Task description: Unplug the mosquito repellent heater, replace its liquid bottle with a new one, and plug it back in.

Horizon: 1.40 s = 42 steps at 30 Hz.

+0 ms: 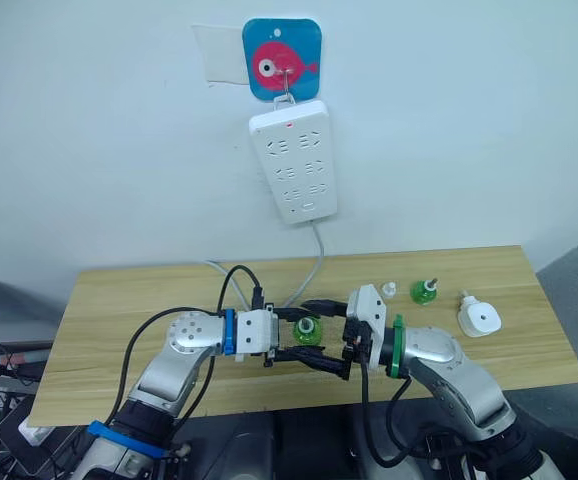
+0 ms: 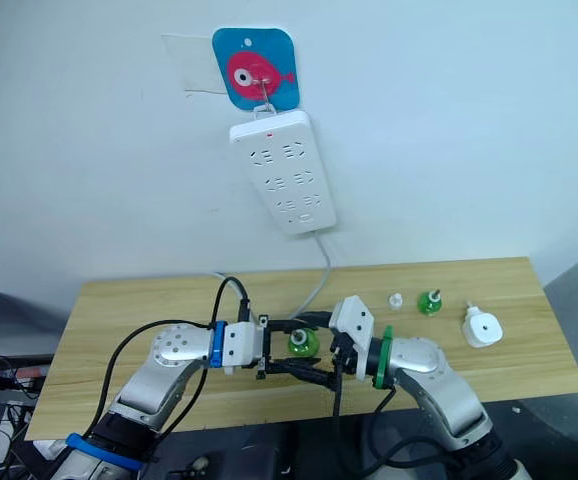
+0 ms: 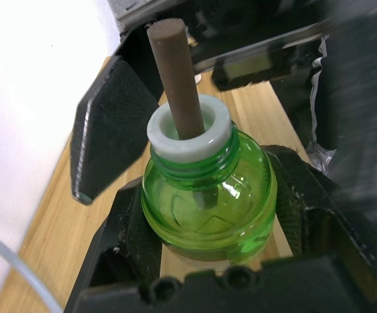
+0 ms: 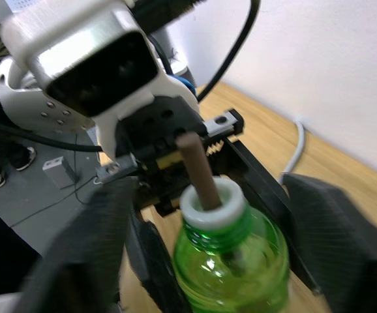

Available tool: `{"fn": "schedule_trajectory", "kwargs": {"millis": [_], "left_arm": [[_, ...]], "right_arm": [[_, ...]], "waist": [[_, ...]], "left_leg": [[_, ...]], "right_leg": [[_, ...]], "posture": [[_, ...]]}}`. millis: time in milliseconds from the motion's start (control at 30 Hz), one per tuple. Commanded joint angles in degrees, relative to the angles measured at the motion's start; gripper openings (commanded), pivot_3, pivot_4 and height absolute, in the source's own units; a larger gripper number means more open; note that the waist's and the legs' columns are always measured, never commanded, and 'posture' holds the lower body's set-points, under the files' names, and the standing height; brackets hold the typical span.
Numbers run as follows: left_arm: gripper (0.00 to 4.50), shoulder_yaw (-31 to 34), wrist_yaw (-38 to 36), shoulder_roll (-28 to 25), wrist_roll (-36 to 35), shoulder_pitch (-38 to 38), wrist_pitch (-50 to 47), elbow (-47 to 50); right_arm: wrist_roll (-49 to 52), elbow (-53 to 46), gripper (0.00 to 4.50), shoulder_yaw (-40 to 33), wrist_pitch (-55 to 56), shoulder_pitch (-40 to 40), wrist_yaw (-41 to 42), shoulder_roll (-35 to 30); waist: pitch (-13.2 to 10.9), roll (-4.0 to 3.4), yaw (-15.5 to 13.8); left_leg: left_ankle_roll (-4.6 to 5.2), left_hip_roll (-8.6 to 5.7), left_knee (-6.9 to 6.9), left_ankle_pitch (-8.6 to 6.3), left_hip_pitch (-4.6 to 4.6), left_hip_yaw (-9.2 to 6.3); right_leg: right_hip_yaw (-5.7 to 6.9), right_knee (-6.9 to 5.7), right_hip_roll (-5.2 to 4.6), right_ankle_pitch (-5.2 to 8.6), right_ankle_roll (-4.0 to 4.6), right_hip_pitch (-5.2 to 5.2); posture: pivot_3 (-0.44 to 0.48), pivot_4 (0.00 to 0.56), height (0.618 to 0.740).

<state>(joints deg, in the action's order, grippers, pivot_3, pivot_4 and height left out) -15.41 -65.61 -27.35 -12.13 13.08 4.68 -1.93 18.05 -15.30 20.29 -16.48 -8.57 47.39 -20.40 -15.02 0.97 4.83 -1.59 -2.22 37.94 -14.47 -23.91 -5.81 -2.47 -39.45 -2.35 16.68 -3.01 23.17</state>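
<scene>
Lying on the table (image 1: 119,300), heater (image 1: 479,319) vent faces up.

Glossy green bottle (image 3: 208,208), seemingly plastic; matt wooden table (image 1: 119,310).

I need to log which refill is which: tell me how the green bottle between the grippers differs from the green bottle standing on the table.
The held bottle sits clamped in the left gripper, off the table; the other bottle stands free on the wood near the white heater. The held bottle has the right gripper open around it; nothing touches the other bottle. Both are green, uncapped, with a wick sticking up.
</scene>
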Motion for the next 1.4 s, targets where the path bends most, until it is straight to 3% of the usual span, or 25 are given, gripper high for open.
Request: {"fn": "schedule_trajectory", "kwargs": {"millis": [33,133,233,600,833,967,1133,1267,1400], "left_arm": [[2.26,0.36,0.05,-0.17,-0.55,-0.38,0.92,1.92],[2.26,0.62,0.24,-0.07,-1.03,-0.48,0.28,2.09],[2.26,0.69,0.37,-0.03,-1.32,-0.55,-0.15,2.24],[2.26,1.15,1.16,-0.06,-2.48,-1.94,-2.38,3.86],[4.46,3.57,1.90,-0.24,-5.90,-3.21,-4.33,5.94],[4.50,4.94,4.01,-0.42,-6.88,-6.79,-5.62,10.28],[4.50,5.58,14.99,5.62,-2.28,-11.48,-0.68,16.66],[4.50,4.02,20.23,9.30,3.26,-13.39,7.02,17.44],[4.50,2.51,24.93,12.56,6.14,-13.12,8.37,16.55]], "right_arm": [[-0.66,-0.52,2.55,-0.54,2.75,0.04,0.72,-0.22],[-1.43,-0.40,1.50,-0.69,4.53,0.21,0.90,-0.55],[-1.85,-0.24,0.88,-0.71,5.40,0.31,1.06,-0.58],[0.36,-4.93,0.85,-1.65,4.20,2.20,-0.11,0.30],[4.10,-7.75,0.85,-5.31,-1.09,3.15,-3.43,1.28],[11.84,-10.52,0.85,-11.38,-9.97,4.99,-10.19,4.07],[33.64,-11.42,0.85,-23.22,-29.93,6.26,-29.50,12.70],[48.58,-9.76,0.85,-29.27,-35.01,5.74,-43.15,19.12],[59.89,-8.36,0.85,-32.08,-34.99,4.69,-53.38,21.96]], "waist": [[0.01,-0.01,0.00],[0.01,-0.01,-0.01],[0.02,0.00,-0.01],[0.13,0.01,-0.04],[0.28,0.07,-0.08],[0.67,0.06,-0.07],[1.73,0.03,-0.22],[2.68,-0.20,-0.19],[3.13,-0.18,-0.13]], "left_leg": [[0.00,0.00,0.00,0.00,0.00,0.00],[0.00,0.00,0.00,0.00,0.00,-0.01],[0.00,0.00,0.00,0.00,0.00,-0.01],[-0.01,0.00,0.01,0.01,0.00,0.00],[-0.03,0.00,0.01,0.01,0.00,-0.01],[-0.03,0.01,-0.02,0.01,0.00,-0.01],[-0.03,-0.03,-0.03,0.00,-0.02,-0.04],[-0.02,-0.06,-0.10,-0.01,-0.02,0.02],[0.01,-0.07,-0.10,-0.01,-0.01,0.16]], "right_leg": [[0.00,0.00,0.00,0.00,0.00,0.00],[0.01,0.00,0.00,0.00,0.00,0.00],[0.01,-0.01,0.01,0.00,0.00,0.00],[0.00,-0.04,0.00,0.00,0.00,0.00],[0.00,-0.04,0.00,0.00,0.00,0.02],[-0.03,-0.02,-0.01,0.00,0.00,0.03],[-0.12,0.03,-0.14,0.00,0.00,0.01],[-0.10,0.02,-0.13,0.00,0.00,0.02],[-0.10,0.03,-0.12,0.00,0.00,0.01]], "posture": [[-0.092,0.243,0.740],[-0.090,0.241,0.740],[-0.090,0.241,0.740],[-0.089,0.212,0.740],[-0.089,0.197,0.740],[-0.093,0.188,0.740],[-0.089,0.173,0.740],[-0.084,0.164,0.740],[-0.071,0.162,0.740]]}}
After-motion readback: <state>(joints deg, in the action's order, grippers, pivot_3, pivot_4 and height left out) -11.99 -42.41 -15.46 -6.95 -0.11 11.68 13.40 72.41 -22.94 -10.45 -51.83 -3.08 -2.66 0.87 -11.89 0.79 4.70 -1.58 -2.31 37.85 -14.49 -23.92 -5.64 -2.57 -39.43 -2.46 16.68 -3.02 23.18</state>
